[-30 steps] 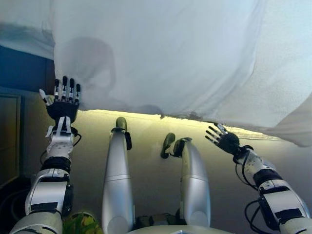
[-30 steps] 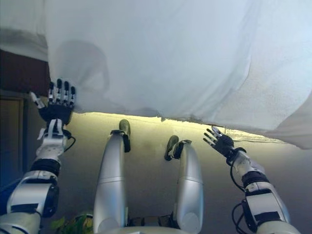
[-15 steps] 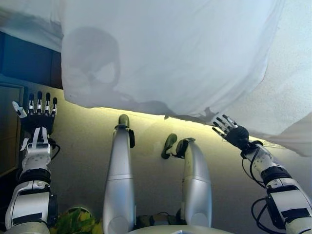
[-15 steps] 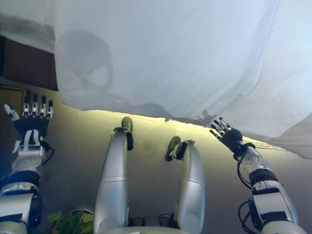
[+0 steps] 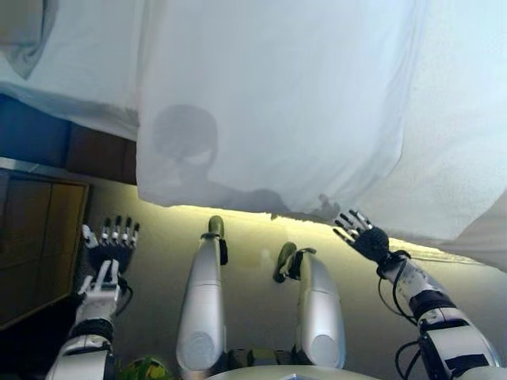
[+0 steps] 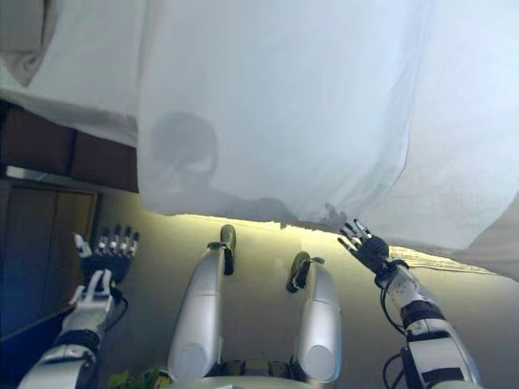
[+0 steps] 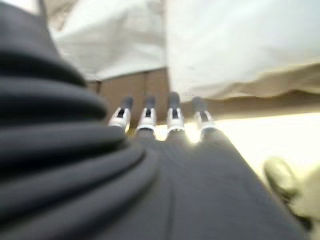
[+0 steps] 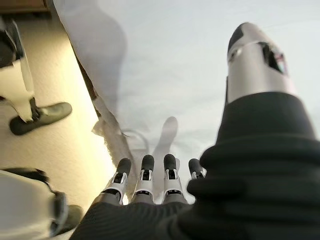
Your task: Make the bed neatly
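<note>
bed (image 5: pixel 71 87); white sheet (image 5: pixel 277 103) spread over it, edge hanging

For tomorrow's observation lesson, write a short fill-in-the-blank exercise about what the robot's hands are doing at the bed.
1. The sheet hanging over the bed's edge is ____ in colour.
2. The right hand reaches toward the sheet's ____ edge.
3. The fingers of the left hand are ____, holding nothing.

Missing words: white; lower; straight

Probably bedroom: white-sheeted bed (image 5: pixel 301 103).
</note>
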Robot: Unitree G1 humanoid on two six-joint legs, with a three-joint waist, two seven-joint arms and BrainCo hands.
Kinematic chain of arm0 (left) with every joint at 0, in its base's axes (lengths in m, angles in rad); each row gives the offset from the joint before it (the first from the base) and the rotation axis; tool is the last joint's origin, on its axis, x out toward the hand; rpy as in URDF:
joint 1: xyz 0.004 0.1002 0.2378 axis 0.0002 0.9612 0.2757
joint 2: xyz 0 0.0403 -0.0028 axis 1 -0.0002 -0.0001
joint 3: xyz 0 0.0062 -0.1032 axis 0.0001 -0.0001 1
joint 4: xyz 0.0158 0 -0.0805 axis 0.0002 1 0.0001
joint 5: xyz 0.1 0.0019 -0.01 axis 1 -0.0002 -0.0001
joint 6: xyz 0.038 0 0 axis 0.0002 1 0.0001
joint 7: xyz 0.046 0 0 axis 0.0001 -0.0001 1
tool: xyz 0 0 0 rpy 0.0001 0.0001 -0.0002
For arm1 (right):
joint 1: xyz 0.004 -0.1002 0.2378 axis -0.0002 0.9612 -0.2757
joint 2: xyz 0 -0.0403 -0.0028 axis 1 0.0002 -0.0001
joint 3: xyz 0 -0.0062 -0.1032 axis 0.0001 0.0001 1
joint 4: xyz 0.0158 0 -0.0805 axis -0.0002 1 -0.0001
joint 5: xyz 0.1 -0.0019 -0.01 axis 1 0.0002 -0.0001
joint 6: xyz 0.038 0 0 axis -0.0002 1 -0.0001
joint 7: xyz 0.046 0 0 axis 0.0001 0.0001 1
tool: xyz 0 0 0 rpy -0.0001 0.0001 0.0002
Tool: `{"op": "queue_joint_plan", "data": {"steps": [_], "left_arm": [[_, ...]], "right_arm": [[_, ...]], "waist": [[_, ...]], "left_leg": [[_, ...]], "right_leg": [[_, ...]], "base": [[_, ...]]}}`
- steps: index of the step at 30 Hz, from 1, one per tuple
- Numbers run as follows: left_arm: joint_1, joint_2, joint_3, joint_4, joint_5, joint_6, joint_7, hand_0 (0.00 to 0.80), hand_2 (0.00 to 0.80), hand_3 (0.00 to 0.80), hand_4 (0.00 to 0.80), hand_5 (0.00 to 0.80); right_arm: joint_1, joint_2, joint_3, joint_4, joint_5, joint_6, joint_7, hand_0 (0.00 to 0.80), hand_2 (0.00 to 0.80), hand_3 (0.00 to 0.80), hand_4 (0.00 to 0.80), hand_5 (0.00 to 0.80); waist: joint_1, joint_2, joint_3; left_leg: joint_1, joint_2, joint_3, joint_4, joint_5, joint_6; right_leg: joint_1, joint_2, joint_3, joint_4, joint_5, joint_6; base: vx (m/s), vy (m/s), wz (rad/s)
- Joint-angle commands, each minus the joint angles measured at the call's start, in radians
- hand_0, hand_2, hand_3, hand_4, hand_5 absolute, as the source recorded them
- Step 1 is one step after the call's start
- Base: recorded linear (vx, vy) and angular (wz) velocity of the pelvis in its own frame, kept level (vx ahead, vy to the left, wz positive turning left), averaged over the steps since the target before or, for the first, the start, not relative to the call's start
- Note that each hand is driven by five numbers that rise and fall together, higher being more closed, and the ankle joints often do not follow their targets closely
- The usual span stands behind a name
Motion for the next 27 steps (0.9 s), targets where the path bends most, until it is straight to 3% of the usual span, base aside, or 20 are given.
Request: {"op": "queue_joint_plan", "data": {"steps": [1,2,8,13,17,21,24,27], "left_arm": [[0.075,-0.057,-0.076,0.078,0.100,-0.015,-0.002,0.000,0.000,0.000,0.000,0.000],[0.091,-0.068,-0.075,0.097,0.139,-0.012,0.006,0.000,0.000,0.000,0.000,0.000],[0.157,-0.098,-0.104,0.250,0.511,-0.045,0.147,0.000,0.000,0.000,0.000,0.000],[0.166,-0.119,-0.182,0.316,0.741,-0.027,0.263,0.000,0.000,0.000,0.000,0.000],[0.147,-0.147,-0.246,0.340,0.811,-0.023,0.294,0.000,0.000,0.000,0.000,0.000],[0.137,-0.188,-0.272,0.348,0.798,-0.028,0.329,0.000,0.000,0.000,0.000,0.000],[0.129,-0.225,-0.291,0.356,0.827,-0.010,0.346,0.000,0.000,0.000,0.000,0.000],[0.125,-0.252,-0.339,0.351,0.883,-0.015,0.324,0.000,0.000,0.000,0.000,0.000]], "right_arm": [[0.091,0.020,-0.032,0.057,-0.055,-0.023,0.052,0.000,0.000,0.000,0.000,0.000],[0.111,0.039,-0.032,0.069,-0.080,-0.028,0.051,0.000,0.000,0.000,0.000,0.000],[0.227,0.140,-0.021,0.192,-0.167,-0.078,0.039,0.000,0.000,0.000,0.000,0.000],[0.274,0.182,-0.035,0.298,-0.181,-0.073,-0.003,0.000,0.000,0.000,0.000,0.000],[0.290,0.205,-0.065,0.368,-0.118,-0.066,-0.064,0.000,0.000,0.000,0.000,0.000],[0.303,0.230,-0.105,0.420,-0.066,-0.071,-0.138,0.000,0.000,0.000,0.000,0.000],[0.307,0.249,-0.113,0.455,-0.142,-0.078,-0.199,0.000,0.000,0.000,0.000,0.000],[0.296,0.257,-0.087,0.449,-0.160,-0.084,-0.166,0.000,0.000,0.000,0.000,0.000]], "waist": [[0.005,0.031,-0.133],[0.004,0.027,-0.148],[-0.018,0.010,-0.279],[-0.053,0.025,-0.374],[-0.080,0.044,-0.424],[-0.101,0.056,-0.458],[-0.108,0.063,-0.475],[-0.108,0.066,-0.484]], "left_leg": [[0.184,-0.024,0.048,-0.072,-0.099,0.001],[0.220,-0.027,0.053,-0.123,-0.058,0.007],[0.494,-0.035,0.083,-0.419,0.031,0.004],[0.642,-0.026,0.110,-0.620,0.094,-0.001],[0.705,-0.020,0.134,-0.709,0.118,-0.006],[0.737,-0.017,0.149,-0.728,0.106,-0.010],[0.758,-0.016,0.164,-0.728,0.093,-0.005],[0.783,-0.013,0.172,-0.728,0.083,-0.002]], "right_leg": [[0.070,0.007,-0.010,-0.183,0.179,0.030],[0.110,0.009,-0.021,-0.239,0.213,0.023],[0.395,0.050,-0.051,-0.557,0.292,0.049],[0.515,0.080,-0.030,-0.732,0.374,0.071],[0.568,0.092,-0.018,-0.810,0.403,0.076],[0.606,0.102,-0.010,-0.873,0.423,0.076],[0.624,0.103,-0.003,-0.874,0.415,0.073],[0.649,0.104,-0.004,-0.877,0.410,0.070]], "base": [[0.082,-0.127,0.08],[0.100,-0.124,0.06],[0.210,-0.106,-0.05],[0.177,-0.005,-0.22],[0.118,0.021,-0.29],[0.088,0.000,-0.28],[0.100,-0.015,-0.16],[0.124,-0.042,-0.04]]}}
